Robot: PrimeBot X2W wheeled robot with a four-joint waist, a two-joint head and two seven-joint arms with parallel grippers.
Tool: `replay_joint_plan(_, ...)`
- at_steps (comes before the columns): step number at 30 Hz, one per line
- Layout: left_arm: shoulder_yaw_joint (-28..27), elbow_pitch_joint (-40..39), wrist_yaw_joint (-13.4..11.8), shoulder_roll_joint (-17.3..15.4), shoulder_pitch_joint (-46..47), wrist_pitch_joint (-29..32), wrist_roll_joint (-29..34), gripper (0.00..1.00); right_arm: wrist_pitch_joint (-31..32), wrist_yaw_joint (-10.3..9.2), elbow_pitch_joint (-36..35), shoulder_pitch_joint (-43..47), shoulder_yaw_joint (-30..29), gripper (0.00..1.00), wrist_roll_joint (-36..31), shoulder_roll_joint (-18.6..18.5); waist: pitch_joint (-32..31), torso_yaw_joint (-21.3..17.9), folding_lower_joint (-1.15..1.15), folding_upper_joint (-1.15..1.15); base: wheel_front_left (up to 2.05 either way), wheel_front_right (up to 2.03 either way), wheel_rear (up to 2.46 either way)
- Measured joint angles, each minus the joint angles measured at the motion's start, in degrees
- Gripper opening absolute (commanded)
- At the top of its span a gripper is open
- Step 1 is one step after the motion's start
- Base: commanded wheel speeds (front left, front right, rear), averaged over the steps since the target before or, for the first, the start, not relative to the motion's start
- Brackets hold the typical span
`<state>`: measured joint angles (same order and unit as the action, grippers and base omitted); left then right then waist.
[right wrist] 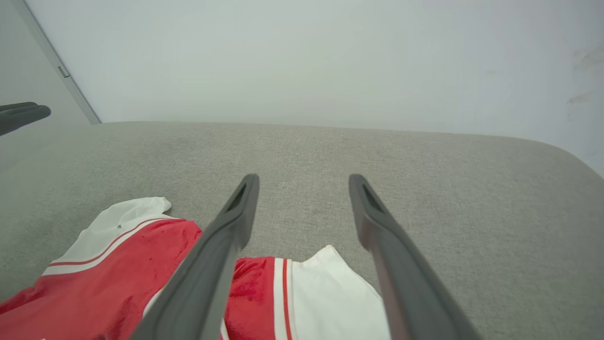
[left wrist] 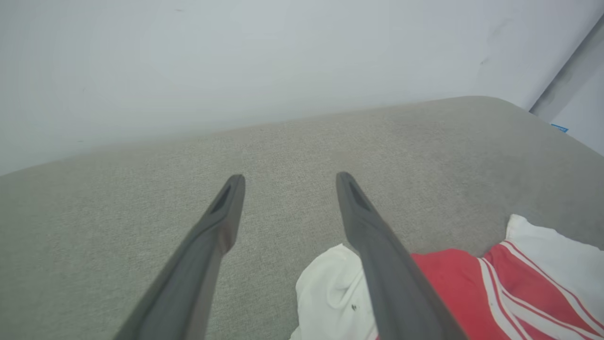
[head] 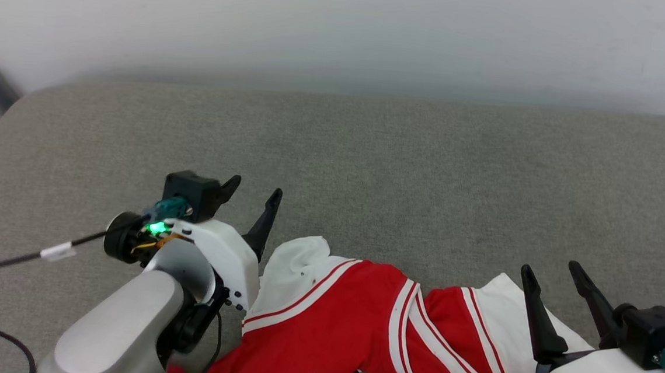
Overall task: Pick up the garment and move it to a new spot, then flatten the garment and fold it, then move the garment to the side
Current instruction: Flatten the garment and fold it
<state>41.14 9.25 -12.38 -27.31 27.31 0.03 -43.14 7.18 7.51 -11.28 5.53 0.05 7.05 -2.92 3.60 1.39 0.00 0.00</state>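
With the left gripper (head: pixel 254 187) and right gripper (head: pixel 551 267) both spread wide and empty at either end of the shirt (head: pixel 358 317), which lies crumpled near the front of the grey cushion (head: pixel 369 165), a shallow pinch might catch only one layer, letting the seemingly out-of-view lower part drag.

The garment (head: pixel 329 321) is thin cloth with a faint sheen; the cushion (head: pixel 370 154) coarse matt weave; fingers (left wrist: pixel 219 222) of the left end effector (left wrist: pixel 290 176) smooth matt plastic.

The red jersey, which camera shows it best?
The head view: the jersey lies crumpled on the grey cushion, its width and striped trim visible. The left wrist view catches one white end and some red; the right wrist view, the far edge.
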Motion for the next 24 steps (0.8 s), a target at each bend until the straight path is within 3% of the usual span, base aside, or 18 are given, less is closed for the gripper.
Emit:
replay_joint_plan(9,7.7,15.28,13.61,0.98,11.06,17.94,-2.56,1.0,-1.76,0.0,2.8,-3.02,0.37,1.0,0.55,0.0,7.13,-3.7,0.01,0.0,0.0,0.0,0.0)
replay_joint_plan(12,9.82,18.6,16.41,1.23,12.67,23.06,-3.43,1.0,-2.41,0.0,3.78,-3.52,0.31,1.0,0.99,-0.01,8.55,-4.89,0.01,0.0,0.0,0.0,0.0)
replay_joint_plan(17,12.72,21.8,18.48,1.48,15.92,30.61,-4.47,1.0,-3.12,0.0,5.0,-4.24,0.2,1.0,1.51,0.0,10.15,-6.07,0.01,0.0,0.0,0.0,0.0)
replay_joint_plan(19,12.85,22.54,18.72,1.79,16.37,31.11,-5.19,0.25,-3.31,0.0,5.39,-4.39,0.35,1.0,1.58,0.0,10.44,-6.34,0.0,0.0,0.0,0.0,0.0)
replay_joint_plan(20,12.8,22.86,18.78,1.86,16.49,30.56,-5.03,0.0,-3.38,0.0,5.57,-4.39,0.35,1.0,1.6,0.0,10.46,-6.4,0.0,0.0,0.0,0.0,0.0)
replay_joint_plan(24,11.23,23.88,16.62,2.18,15.71,23.39,-4.08,0.0,-3.42,0.0,5.91,-4.36,-0.42,1.0,1.8,0.0,9.67,-6.14,0.01,0.0,0.0,0.0,0.0)
